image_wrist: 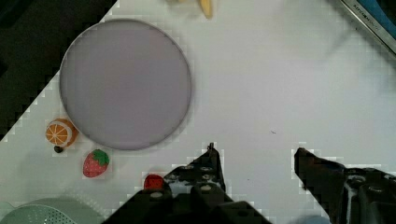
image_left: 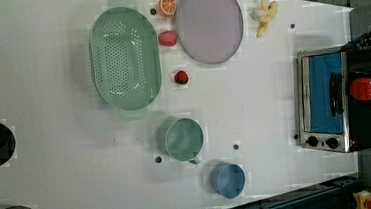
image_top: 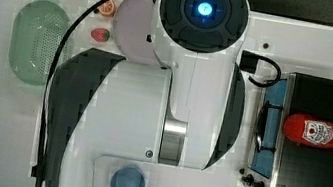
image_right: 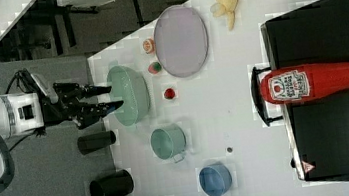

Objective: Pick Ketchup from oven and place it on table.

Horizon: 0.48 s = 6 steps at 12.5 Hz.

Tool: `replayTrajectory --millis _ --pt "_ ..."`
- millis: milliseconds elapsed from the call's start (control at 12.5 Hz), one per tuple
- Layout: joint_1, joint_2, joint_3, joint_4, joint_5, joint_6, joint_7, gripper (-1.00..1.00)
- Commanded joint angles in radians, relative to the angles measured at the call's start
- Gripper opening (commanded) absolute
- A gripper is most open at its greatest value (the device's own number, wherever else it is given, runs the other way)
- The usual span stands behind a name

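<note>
- Working across the left view from its left: a green colander (image_left: 125, 59) sits on the white tabletop (image_left: 62, 94), with a strawberry (image_left: 181, 77) just beside its rim.
- Next in the left view come an orange slice (image_left: 167, 6), a second strawberry (image_left: 167, 38) and a pale plate (image_left: 209, 22), then a green cup (image_left: 183, 139) and a blue bowl (image_left: 227, 180) nearer the left view's bottom.
- Yellow banana pieces (image_left: 264, 13) lie past the plate, near the tabletop's far edge.
- At the left view's right stands the oven (image_left: 323, 101), its blue glass door shut, knobs on the silver frame.
- The ketchup (image_top: 322, 133) lies on its side on top of the oven's black roof, not inside it; in the top view its white cap points to the top view's right.
- The jaws (image_wrist: 254, 163) are spread apart with nothing between them, hanging above bare tabletop near the plate in the wrist view.
- In the right view the jaws sit at the right view's left, well apart from the ketchup.
</note>
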Motion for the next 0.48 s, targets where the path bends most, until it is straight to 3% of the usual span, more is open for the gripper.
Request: replayTrajectory --millis 80,240,480 --pt "-0.040 -0.401 -0.034 -0.200 0.004 -0.252 0.001 0.50" --pt "-0.040 -0.401 -0.035 -0.200 0.004 -0.251 0.001 0.96" --pt "-0.043 -0.392 -0.064 -0.200 0.002 -0.203 0.001 1.00"
